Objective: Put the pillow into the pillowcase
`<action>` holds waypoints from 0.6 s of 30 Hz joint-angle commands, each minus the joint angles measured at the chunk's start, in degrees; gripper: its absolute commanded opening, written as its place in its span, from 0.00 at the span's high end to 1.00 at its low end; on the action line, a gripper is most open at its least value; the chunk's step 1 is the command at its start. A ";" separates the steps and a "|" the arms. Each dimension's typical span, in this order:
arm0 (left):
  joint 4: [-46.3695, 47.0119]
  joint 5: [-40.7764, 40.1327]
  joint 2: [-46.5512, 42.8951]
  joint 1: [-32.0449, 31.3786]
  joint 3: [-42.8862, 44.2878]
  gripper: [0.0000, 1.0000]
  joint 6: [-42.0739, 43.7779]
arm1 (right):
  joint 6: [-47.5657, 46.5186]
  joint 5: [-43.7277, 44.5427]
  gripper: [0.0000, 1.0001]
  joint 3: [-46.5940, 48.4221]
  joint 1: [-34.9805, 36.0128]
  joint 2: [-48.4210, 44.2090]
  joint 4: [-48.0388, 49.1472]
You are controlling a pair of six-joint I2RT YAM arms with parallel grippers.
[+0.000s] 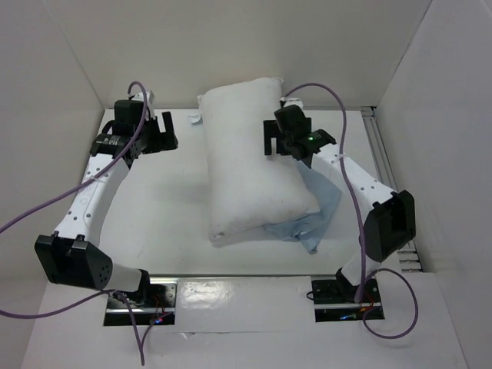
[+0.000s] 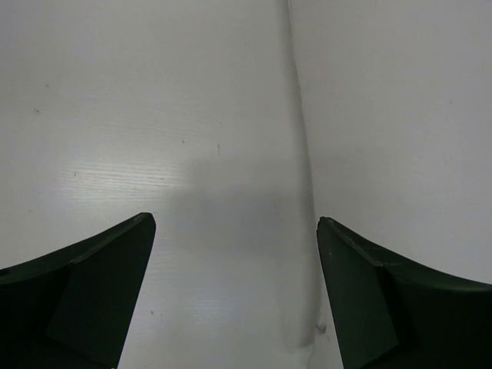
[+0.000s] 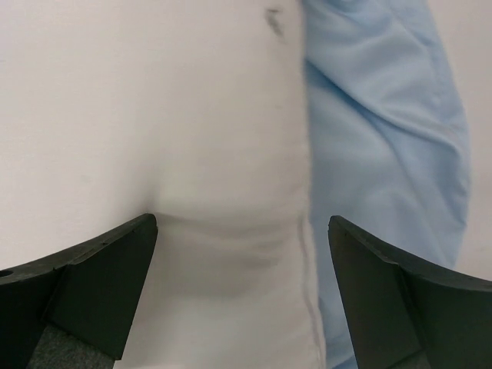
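While the pillow (image 1: 250,165) lies uncased under the right gripper (image 1: 275,146), wide open and empty, the pillowcase (image 1: 317,211) is seen from above pinned beneath the pillow just on the near side of that gripper; the left gripper (image 1: 169,132), equally open and empty, is held well apart. Left wrist: table (image 2: 154,115) and the pillow's side edge are shown between the jaws. Right wrist: pillow edge and pillowcase are shown below; first step judged pending, pillowcase mouth to be grasped next.

We see our left arm (image 1: 96,181) and right arm (image 1: 361,181) built of white link shells and blocky black joint housings, each trailed by a looping purple cable (image 1: 31,215), the left gripper (image 1: 167,132) and right gripper (image 1: 274,144) black with wedge-shaped dark fingers (image 2: 92,292), and a small green light (image 1: 310,139) by the right wrist.
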 commanded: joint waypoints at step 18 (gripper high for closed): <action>-1.80 5.18 0.65 0.46 -0.04 0.00 -3.84 | -2.85 -8.08 0.00 34.91 8.77 20.61 -11.99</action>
